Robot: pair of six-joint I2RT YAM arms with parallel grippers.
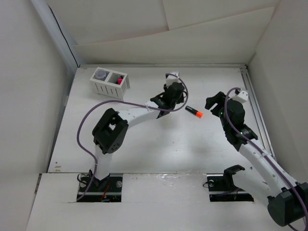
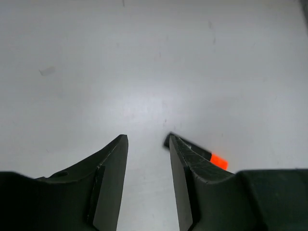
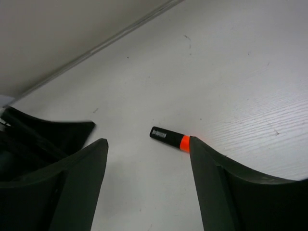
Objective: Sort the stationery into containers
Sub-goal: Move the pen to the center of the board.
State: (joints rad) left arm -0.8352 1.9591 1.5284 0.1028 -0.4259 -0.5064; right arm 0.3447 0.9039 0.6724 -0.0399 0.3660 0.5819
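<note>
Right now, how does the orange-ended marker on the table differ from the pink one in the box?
The orange-ended marker lies flat on the table, out in the open; the pink one sits inside the white box, in the compartment beside the one holding the grey round piece. The orange-ended marker shows its whole black body; the pink one shows only a pink part. Shared: neither is gripped.

**One pen out, box part-filled**

A short black pen with an orange end lies flat, well apart from the white slatted box — left compartment holding a round greyish piece, right compartment a pink piece.
</note>
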